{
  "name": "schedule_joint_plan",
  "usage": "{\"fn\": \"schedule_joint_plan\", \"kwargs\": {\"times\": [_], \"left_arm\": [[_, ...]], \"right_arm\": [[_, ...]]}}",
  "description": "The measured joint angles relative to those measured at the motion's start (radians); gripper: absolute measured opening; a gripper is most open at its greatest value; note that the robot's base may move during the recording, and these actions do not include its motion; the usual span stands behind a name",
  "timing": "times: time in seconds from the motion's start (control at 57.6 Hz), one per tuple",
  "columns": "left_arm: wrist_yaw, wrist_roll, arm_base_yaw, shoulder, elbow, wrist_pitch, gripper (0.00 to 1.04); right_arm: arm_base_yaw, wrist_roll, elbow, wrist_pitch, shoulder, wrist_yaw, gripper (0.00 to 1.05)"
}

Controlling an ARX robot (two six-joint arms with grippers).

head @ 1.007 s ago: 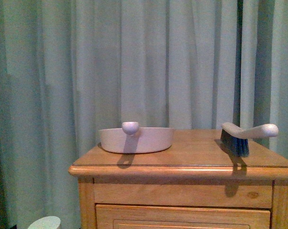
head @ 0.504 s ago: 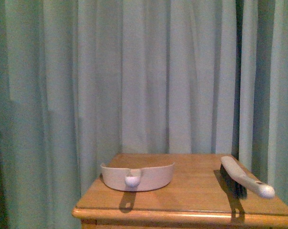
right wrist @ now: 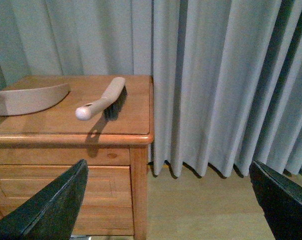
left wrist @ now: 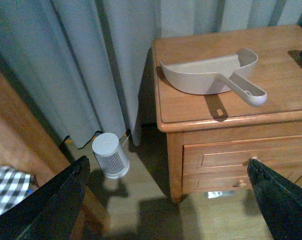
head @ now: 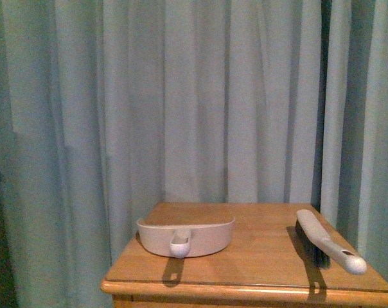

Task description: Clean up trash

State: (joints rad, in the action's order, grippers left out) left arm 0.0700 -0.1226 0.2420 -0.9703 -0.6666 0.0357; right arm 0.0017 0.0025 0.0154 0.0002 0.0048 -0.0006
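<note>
The trash is out of sight: no crumpled white wad shows in the front view, the left wrist view or the right wrist view. Whether it lies inside the beige dustpan (head: 210, 234), in the lower middle of the front frame, cannot be told, since the pan's wall hides its floor. From the left wrist, only a plain beige strip of the pan's inside (left wrist: 206, 64) shows.

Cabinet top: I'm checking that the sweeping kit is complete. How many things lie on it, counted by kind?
Dustpan: 1
Hand brush: 1
Total: 2
</note>
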Motion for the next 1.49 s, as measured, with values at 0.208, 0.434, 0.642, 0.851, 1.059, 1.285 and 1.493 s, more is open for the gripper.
{"fn": "schedule_joint_plan", "kwargs": {"times": [0.208,0.434,0.642,0.851,1.059,1.285,1.493], "left_arm": [[0.093,0.048,0.113,-0.369,-0.43,-0.203,0.97],[0.19,0.121,0.184,-0.672,-0.775,-0.359,0.97],[0.242,0.128,0.232,-0.899,-0.984,-0.448,0.97],[0.22,0.144,0.249,-1.036,-1.097,-0.481,0.97],[0.217,0.149,0.239,-1.172,-1.194,-0.496,0.97],[0.213,0.149,0.238,-1.233,-1.231,-0.499,0.97],[0.211,0.148,0.238,-1.277,-1.248,-0.5,0.97]], "right_arm": [[0.0,0.0,0.0,0.0,0.0,0.0,0.97],[0.0,0.0,0.0,0.0,0.0,0.0,0.97],[0.0,0.0,0.0,0.0,0.0,0.0,0.97],[0.0,0.0,0.0,0.0,0.0,0.0,0.97],[0.0,0.0,0.0,0.0,0.0,0.0,0.97],[0.0,0.0,0.0,0.0,0.0,0.0,0.97],[0.0,0.0,0.0,0.0,0.0,0.0,0.97]]}}
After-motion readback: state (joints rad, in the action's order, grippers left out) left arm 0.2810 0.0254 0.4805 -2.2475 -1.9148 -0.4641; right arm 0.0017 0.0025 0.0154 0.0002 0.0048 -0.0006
